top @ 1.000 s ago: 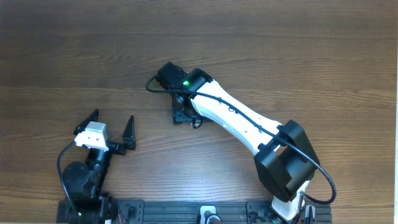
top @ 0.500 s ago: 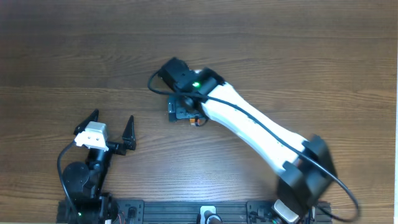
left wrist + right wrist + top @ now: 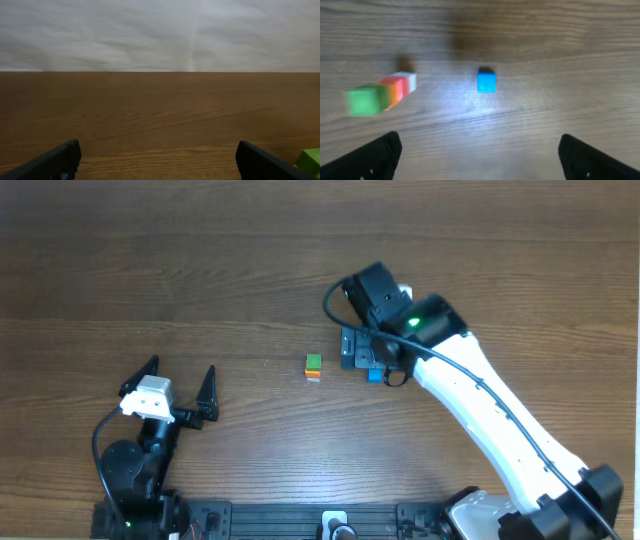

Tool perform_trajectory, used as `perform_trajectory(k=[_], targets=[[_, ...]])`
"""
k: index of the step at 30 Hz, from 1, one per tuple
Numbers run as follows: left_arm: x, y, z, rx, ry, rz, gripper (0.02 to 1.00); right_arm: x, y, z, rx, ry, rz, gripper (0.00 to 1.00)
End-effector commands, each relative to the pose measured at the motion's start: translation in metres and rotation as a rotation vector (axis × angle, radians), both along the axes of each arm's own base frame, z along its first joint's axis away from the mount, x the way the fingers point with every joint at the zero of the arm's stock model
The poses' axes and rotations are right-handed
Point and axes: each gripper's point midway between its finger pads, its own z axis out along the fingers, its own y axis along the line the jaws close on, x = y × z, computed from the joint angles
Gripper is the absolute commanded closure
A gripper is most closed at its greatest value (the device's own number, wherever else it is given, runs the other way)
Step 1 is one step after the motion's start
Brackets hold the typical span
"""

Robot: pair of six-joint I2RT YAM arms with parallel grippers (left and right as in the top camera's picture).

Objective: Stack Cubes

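Note:
A stack of cubes (image 3: 314,366) with a green cube on top stands mid-table. In the right wrist view the stack (image 3: 382,92) shows green over orange, red and white. A single blue cube (image 3: 486,81) lies on the wood to the right of it, also seen in the top view as the blue cube (image 3: 375,376). My right gripper (image 3: 480,167) hangs open above the blue cube, nothing between its fingers; from above the right gripper (image 3: 360,356) sits just right of the stack. My left gripper (image 3: 181,383) rests open at the near left, with the green cube (image 3: 309,160) at its view's edge.
Bare wooden table (image 3: 150,270) lies all around the cubes. The left arm's base (image 3: 135,480) stands at the near left edge, the right arm's white link (image 3: 490,420) crosses the right side.
My right gripper has swung from over the stack to the right, uncovering the stack, and now hovers over the blue cube. The left arm has not moved.

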Motion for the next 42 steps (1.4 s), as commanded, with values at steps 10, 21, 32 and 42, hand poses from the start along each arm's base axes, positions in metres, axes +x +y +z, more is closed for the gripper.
perform_trajectory(k=[10,21,32,42], targets=[[-0.001,-0.001,0.000,0.011,-0.006,-0.010,0.018,-0.019,-0.020,-0.115,0.003,0.127,0.058,0.009],[-0.001,-0.001,0.000,0.011,-0.006,-0.010,0.018,-0.003,-0.020,-0.143,-0.018,0.141,0.102,0.031],[-0.001,-0.001,0.000,0.011,-0.006,-0.010,0.023,-0.001,-0.019,-0.149,-0.001,0.140,-0.028,0.121],[-0.001,-0.001,0.000,0.011,-0.006,-0.010,0.018,0.000,-0.018,-0.149,-0.021,0.123,-0.050,0.123]])
